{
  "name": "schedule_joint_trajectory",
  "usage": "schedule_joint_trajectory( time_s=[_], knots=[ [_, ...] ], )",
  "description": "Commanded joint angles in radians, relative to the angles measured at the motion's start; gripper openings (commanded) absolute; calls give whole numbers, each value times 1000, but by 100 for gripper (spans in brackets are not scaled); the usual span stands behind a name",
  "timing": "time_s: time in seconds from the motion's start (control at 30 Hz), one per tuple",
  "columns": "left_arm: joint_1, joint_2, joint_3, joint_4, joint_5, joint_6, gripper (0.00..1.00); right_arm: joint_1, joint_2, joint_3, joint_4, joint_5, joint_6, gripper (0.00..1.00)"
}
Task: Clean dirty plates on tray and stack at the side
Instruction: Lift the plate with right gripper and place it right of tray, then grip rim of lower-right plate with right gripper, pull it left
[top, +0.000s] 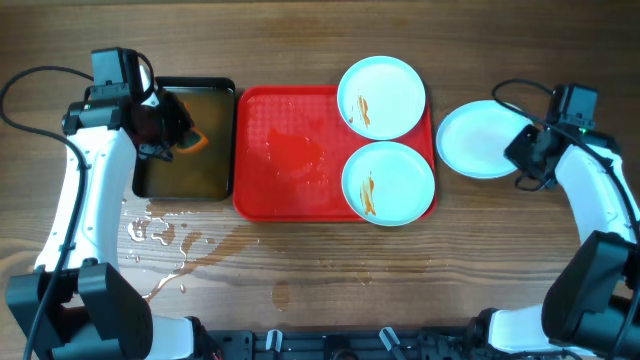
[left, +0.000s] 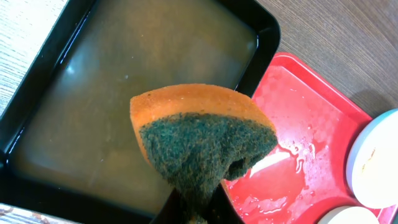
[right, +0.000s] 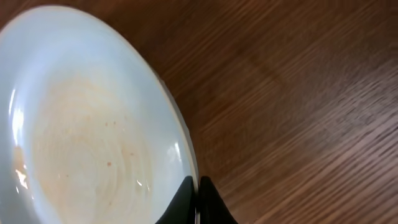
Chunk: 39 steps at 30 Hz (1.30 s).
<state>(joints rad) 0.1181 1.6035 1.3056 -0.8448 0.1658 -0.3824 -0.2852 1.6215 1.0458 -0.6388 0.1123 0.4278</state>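
At the far left, our left fingers were clamped on a sponge. They pinched its green scouring face so that it bulged, orange foam uppermost, above the black pan of brown water. In front of the pan, puddles lay on the table. Just right of the pan sat the tray, its bare left half wet and shiny. On its right end lay two plates, the far plate and the near plate, close together. Each was flat and carried an orange-brown streak left of its middle. The third plate was off the tray, just beside its right rim, showing only a faint film in the right wrist view. Our right fingers were closed almost fully on its right rim. We could not tell whether it rested on the table or hung slightly lifted.

We judged the plates stiff, light and, once wet, slippery. Lying flat and shallow, they offered only the rim to pinch. A thin edge grip looked likely to let a plate swing or slide, so a deep bite over the rim seemed wise. The sponge was soft and would give under pressure.
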Motion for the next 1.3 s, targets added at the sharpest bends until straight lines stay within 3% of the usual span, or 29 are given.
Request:
schedule_joint_trajectory(
  time_s=[0.0,0.23,0.27,0.3,0.37,0.43,0.53,0.67,1.0,1.1,1.27],
  knots=[
    [4,-3,0,3,16,9,4,1,25,-36,50,93,20,4],
    [4,-3,0,3,16,9,4,-1,135,-37,105,124,19,8],
    [4,-3,0,3,16,9,4,-4,133,-35,95,123,18,24],
    [4,-3,0,3,16,9,4,-4,131,-27,73,119,18,57],
    [4,-3,0,3,16,9,4,-4,105,28,-20,58,17,64],
    [4,-3,0,3,16,9,4,0,34,132,-138,-167,-58,62],
    [4,-3,0,3,16,9,4,56,-45,147,-187,-411,-119,62],
    [4,-3,0,4,15,9,4,151,-35,105,-277,-413,-140,62],
    [4,-3,0,3,15,9,4,320,103,39,-234,-345,-112,57],
    [4,-3,0,3,16,9,4,345,163,39,-245,-345,-110,41],
    [4,-3,0,4,4,9,4,346,192,39,-265,-356,-111,5]
  ],
)
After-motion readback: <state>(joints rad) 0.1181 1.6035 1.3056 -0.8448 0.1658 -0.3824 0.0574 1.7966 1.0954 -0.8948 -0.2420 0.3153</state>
